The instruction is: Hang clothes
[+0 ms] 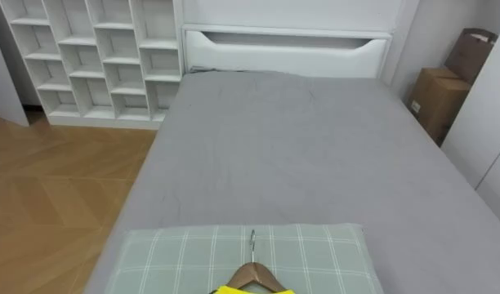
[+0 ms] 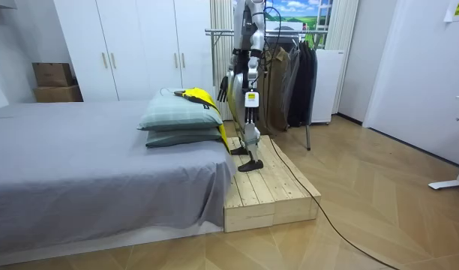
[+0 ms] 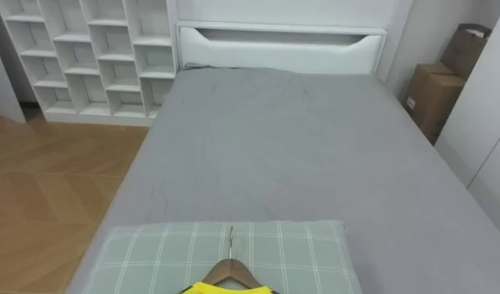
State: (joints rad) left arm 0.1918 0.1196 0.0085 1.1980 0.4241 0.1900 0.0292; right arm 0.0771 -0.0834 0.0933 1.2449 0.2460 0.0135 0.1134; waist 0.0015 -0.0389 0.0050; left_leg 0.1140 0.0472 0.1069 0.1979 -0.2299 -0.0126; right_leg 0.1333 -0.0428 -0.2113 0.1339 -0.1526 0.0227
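Yellow garment [image 1: 254,291] on hanger [image 1: 251,271], largely unseen

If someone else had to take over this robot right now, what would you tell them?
Left hand and right hand hang by the robot's body, clear of the clothes.
Yellow garment on its wooden hanger lies on the pillows at the bed's near end, before the robot.
Clothes rack stands behind it.
Done: nothing yet.
Left: lift the hanger, turn, hang it.
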